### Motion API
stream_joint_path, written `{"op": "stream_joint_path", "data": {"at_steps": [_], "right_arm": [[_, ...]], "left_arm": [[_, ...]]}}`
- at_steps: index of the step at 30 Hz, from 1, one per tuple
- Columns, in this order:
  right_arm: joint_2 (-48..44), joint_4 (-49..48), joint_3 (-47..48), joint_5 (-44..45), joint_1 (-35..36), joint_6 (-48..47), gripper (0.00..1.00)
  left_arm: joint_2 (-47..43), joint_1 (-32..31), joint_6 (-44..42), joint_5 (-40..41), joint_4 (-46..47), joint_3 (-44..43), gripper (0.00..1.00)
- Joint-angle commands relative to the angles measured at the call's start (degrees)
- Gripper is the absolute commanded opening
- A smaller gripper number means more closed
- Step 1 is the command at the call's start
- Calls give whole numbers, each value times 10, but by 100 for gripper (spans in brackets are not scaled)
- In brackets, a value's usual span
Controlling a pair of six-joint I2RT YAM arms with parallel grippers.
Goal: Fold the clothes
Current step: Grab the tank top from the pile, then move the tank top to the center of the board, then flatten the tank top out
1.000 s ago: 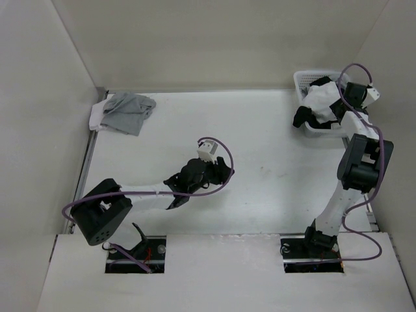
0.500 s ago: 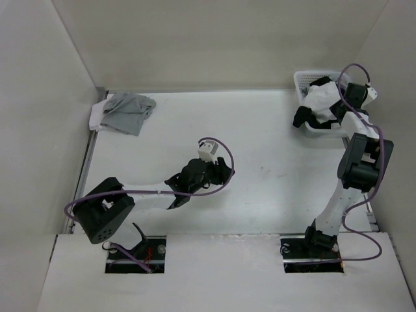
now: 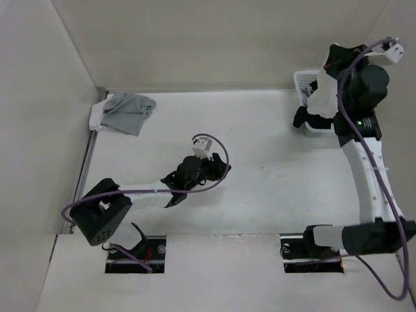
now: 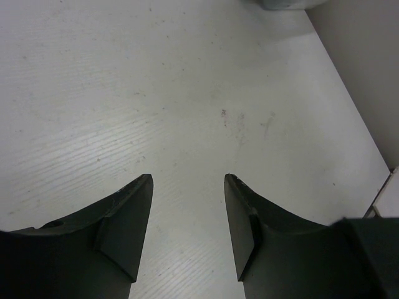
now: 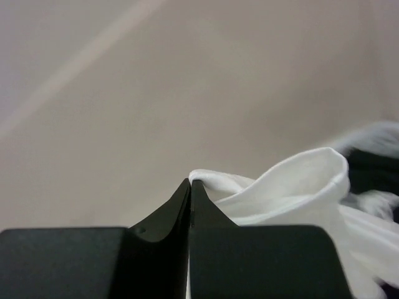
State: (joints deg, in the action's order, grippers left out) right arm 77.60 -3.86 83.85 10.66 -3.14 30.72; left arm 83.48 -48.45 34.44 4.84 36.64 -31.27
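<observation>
Right jaws, now clamped on the white garment [image 3: 320, 101], have risen above the basket [image 3: 299, 78] since a second ago; left jaws remain open.

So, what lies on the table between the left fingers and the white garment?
Nothing. In the top view, the table between the left fingers and the white garment is bare.

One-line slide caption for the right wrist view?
Right arm's fingers shut on a fold of the white garment.
</observation>
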Motion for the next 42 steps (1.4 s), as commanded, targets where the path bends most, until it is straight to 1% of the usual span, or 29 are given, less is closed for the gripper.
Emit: {"op": "stream_joint_path", "data": {"at_steps": [1, 2, 3, 4, 5, 6, 7, 9, 10, 12, 14, 18, 19, 22, 25, 28, 30, 31, 32, 33, 34, 37, 40, 42], "right_arm": [[-94, -36, 66, -5, 114, -51, 0], [-108, -34, 73, -5, 147, -64, 0], [-122, -31, 77, -5, 179, -72, 0], [-128, -29, 78, -6, 192, -75, 0], [-147, -32, 77, -12, 233, -82, 0], [-164, -43, 73, -21, 289, -94, 0], [-171, -47, 62, -21, 327, -101, 1], [-183, -56, 13, -15, 366, -89, 2], [-188, -66, -24, -12, 381, -76, 3], [-189, -109, -148, -12, 413, -24, 5], [-141, -150, -233, -27, 428, 15, 4], [-40, -164, -294, -48, 427, 66, 3], [-25, -186, -329, -45, 426, 68, 3], [-33, -194, -376, -28, 419, 72, 3], [-53, -191, -417, -19, 403, 84, 4], [-60, -193, -446, -20, 382, 98, 5], [-51, -194, -456, -18, 368, 106, 18], [-41, -191, -457, -21, 360, 109, 31], [-38, -190, -458, -21, 356, 109, 36], [-34, -187, -463, -18, 351, 110, 44], [-35, -186, -474, -13, 346, 114, 47], [-37, -184, -502, -2, 326, 129, 47], [-13, -155, -507, -14, 310, 135, 47], [0, -136, -506, -13, 309, 133, 48]], "left_arm": [[-81, 48, 25, 1, 12, 19, 48], [-94, 58, 30, 2, 5, 22, 48], [-124, 83, 44, 5, -13, 28, 48], [-142, 98, 51, 6, -25, 31, 48], [-171, 123, 61, 8, -46, 35, 48], [-209, 159, 77, 9, -75, 40, 48], [-233, 181, 88, 9, -93, 44, 49], [-270, 215, 106, 10, -118, 51, 50], [-289, 233, 114, 14, -128, 57, 51], [-313, 255, 124, 19, -140, 67, 52], [-323, 269, 128, 15, -154, 73, 52], [-320, 267, 117, 18, -181, 73, 52], [-311, 263, 115, 18, -184, 75, 52], [-282, 243, 102, 18, -188, 81, 52], [-242, 207, 89, 19, -199, 80, 50], [-200, 134, 50, 20, -208, 70, 48], [-186, 77, 25, 30, -212, 62, 47], [-179, 45, 15, 45, -213, 58, 47], [-175, 20, 12, 61, -217, 53, 47], [-172, -7, 8, 81, -224, 47, 47], [-168, -35, 3, 102, -232, 39, 47], [-134, -104, -22, 157, -247, 4, 48], [-91, -118, -29, 191, -273, -25, 48], [-83, -116, -24, 202, -279, -28, 50]]}}
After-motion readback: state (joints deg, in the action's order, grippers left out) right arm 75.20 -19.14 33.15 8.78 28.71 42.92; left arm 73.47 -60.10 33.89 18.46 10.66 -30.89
